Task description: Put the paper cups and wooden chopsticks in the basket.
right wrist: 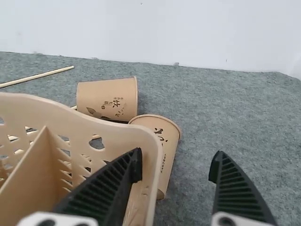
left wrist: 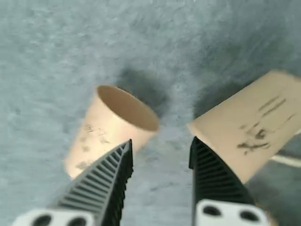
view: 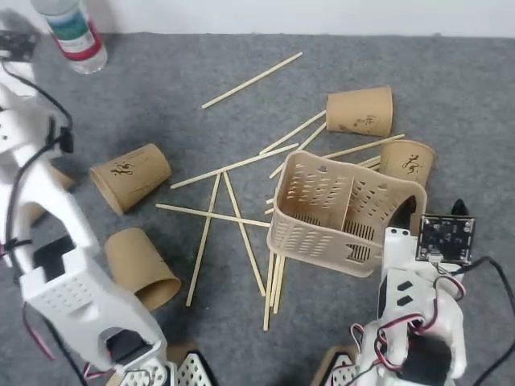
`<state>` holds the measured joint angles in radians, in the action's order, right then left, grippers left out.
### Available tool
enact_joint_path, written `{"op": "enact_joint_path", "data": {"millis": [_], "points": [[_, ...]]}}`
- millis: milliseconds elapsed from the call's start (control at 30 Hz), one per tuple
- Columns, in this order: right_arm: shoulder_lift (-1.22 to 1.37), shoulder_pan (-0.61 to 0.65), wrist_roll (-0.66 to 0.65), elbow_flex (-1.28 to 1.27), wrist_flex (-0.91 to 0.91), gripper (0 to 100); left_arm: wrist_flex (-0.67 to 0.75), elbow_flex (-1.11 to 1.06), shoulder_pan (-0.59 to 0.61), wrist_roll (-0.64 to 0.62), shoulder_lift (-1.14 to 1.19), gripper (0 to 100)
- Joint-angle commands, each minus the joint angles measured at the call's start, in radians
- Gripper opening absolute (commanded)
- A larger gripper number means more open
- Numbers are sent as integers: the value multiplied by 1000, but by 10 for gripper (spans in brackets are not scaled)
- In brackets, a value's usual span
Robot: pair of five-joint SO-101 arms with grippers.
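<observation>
The beige slotted basket [view: 314, 233] stands right of centre among scattered wooden chopsticks [view: 229, 166]. One paper cup [view: 360, 110] lies behind it and another [view: 406, 161] leans on its far right corner. Three more cups [view: 130, 177] [view: 142, 267] lie on the left. My right gripper [right wrist: 178, 157] is open and holds nothing; it hangs by the basket's [right wrist: 70, 136] right end, facing the leaning cup [right wrist: 157, 141] and the lying cup [right wrist: 107, 99]. My left gripper [left wrist: 161, 143] is open above the carpet between a cup [left wrist: 110, 125] and a printed cup [left wrist: 254, 129].
A plastic bottle [view: 72, 28] stands at the back left corner. The left arm [view: 48, 241] spans the table's left side and the right arm [view: 418, 297] rises at the front right. A white wall [right wrist: 150, 28] bounds the grey carpet.
</observation>
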<state>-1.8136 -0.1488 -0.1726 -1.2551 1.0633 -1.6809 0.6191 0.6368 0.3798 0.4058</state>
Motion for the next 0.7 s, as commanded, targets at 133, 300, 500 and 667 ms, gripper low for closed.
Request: {"op": "enact_joint_path", "data": {"millis": [133, 300, 500, 667], "points": [[-1, 7, -15, -34, 2, 245, -28, 1, 46, -256, 20, 191], [-1, 27, -18, -34, 4, 245, -25, 71, 114, -244, 31, 191], [-1, 58, -20, -58, -4, 245, 9, 70, 112, -255, 35, 191], [-1, 58, -20, -58, 1, 245, 31, 62, 97, -242, 132, 196]]}}
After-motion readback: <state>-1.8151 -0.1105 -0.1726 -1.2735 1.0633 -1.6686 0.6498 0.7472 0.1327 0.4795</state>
